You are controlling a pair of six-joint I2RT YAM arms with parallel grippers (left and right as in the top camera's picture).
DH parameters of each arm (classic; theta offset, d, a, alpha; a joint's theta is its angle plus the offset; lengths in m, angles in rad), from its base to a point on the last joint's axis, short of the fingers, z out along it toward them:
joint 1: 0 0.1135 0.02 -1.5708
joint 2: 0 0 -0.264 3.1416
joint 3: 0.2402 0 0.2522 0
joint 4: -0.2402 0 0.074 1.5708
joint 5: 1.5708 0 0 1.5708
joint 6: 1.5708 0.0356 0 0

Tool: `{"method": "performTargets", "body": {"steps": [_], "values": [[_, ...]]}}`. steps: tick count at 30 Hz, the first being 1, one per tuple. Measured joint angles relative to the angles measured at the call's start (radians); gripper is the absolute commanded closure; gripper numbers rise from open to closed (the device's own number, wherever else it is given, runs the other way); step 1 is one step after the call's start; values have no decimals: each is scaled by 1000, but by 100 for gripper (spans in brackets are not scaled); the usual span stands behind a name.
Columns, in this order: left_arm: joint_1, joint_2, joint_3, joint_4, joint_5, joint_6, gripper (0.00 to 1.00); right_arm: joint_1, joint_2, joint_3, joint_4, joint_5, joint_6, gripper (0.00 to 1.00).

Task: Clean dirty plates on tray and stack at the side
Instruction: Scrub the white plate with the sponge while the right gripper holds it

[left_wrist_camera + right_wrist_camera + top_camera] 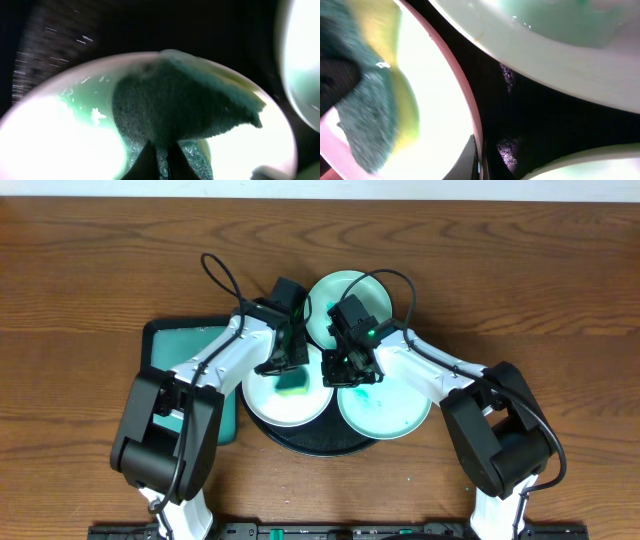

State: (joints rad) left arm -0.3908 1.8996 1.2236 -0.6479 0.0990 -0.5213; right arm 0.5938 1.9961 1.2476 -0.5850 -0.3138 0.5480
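Three plates lie on the round black tray: a white plate at the left, a mint plate at the back and a mint plate with teal smears at the right. My left gripper is shut on a green-and-yellow sponge that presses on the white plate. In the left wrist view the sponge covers the middle of the white plate. My right gripper is shut on the white plate's right rim, one finger on each side of it.
A rectangular teal tray with a dark rim lies left of the black tray, partly under my left arm. Both arms cross over the tray from the front. Bare wooden table surrounds everything.
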Motion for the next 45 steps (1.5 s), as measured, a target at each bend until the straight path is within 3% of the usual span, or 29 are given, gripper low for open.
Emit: {"method": "performTargets", "body": {"steps": [13,18,30,45], "values": [[61,-8,24,-166,-204,-83,93,0,0,2,-14,-3,0,99],[69,-8,26,-231,-201,-104,93,1,0,2,-18,-6,0,99],[63,-3,22,-242,117,74,93,3,0,2,-26,-7,0,99],[-7,12,-2,-113,406,130,93,3,0,2,-32,-8,0,99]]}}
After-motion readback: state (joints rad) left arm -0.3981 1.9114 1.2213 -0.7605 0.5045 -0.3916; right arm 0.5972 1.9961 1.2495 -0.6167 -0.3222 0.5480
